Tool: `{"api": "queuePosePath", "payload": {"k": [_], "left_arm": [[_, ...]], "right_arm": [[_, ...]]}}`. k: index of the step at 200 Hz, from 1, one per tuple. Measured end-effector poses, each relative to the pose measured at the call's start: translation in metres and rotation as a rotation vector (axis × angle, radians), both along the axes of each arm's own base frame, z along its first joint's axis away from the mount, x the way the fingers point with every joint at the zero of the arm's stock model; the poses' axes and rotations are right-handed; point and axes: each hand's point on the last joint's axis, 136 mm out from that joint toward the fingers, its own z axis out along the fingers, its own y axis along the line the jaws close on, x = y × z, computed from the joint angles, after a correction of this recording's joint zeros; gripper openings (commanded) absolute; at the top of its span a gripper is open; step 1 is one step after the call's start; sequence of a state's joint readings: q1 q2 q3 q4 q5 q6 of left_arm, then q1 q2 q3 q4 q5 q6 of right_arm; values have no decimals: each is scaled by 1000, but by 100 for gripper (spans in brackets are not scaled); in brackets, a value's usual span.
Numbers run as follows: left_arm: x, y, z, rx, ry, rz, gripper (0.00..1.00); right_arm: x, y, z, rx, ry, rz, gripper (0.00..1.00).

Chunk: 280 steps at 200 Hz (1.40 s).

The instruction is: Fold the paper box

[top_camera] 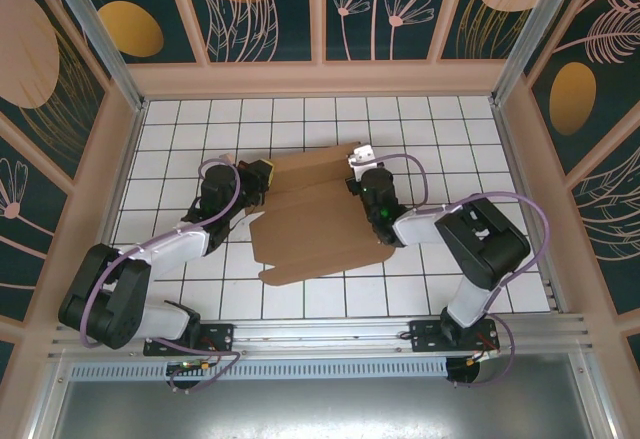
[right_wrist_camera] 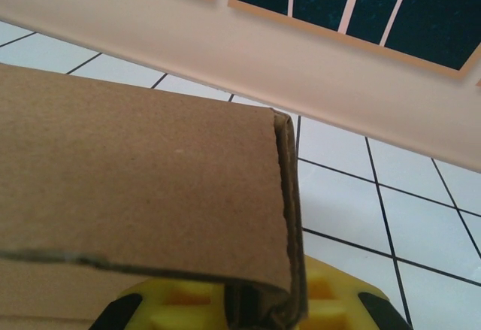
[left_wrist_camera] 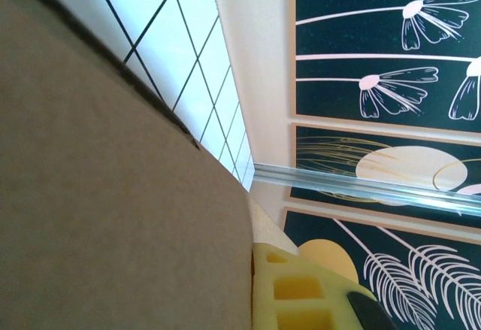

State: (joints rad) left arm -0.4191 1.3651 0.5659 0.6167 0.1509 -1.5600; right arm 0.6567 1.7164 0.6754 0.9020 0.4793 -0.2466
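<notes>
One paper box [top_camera: 315,221], one left gripper [top_camera: 260,173] and one right gripper [top_camera: 357,164]

I saw the brown corrugated cardboard sheet [right_wrist_camera: 135,172] hide most of the yellow finger pads [right_wrist_camera: 334,296], both cropped by the frame.

Open table [top_camera: 180,129] surrounds the paper box [top_camera: 320,244], hemmed by walls [top_camera: 320,77].

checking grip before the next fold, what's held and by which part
The right end effector pinches the paper box at a folded flap edge. The left end effector grips its left edge.
</notes>
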Motion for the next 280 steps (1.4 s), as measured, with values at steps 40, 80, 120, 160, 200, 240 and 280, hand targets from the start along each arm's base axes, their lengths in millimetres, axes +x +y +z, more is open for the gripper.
{"api": "queuePosePath", "payload": {"k": [40,80,120,160,200,240,280], "left_arm": [[1,0,-1,3,2,4,0],[2,-3,-6,3,6,-14,0],[3,-5,-5,-1,0,-17,0],[6,-6,-5,-5,-12,-18,0],[10,-26,0,-15,-58,-57,0],[18,-45,12,-45,-141,-92,0],[21,-59,15,-70,-181,-112,0]], "right_arm": [[3,1,-4,-3,11,-14,51],[-5,1,-4,2,26,23,76],[-38,-17,27,107,14,85,78],[-77,-34,74,353,-21,253,75],[-90,-20,120,660,42,355,65],[-105,13,126,1009,223,440,66],[-91,42,98,1238,439,382,74]]}}
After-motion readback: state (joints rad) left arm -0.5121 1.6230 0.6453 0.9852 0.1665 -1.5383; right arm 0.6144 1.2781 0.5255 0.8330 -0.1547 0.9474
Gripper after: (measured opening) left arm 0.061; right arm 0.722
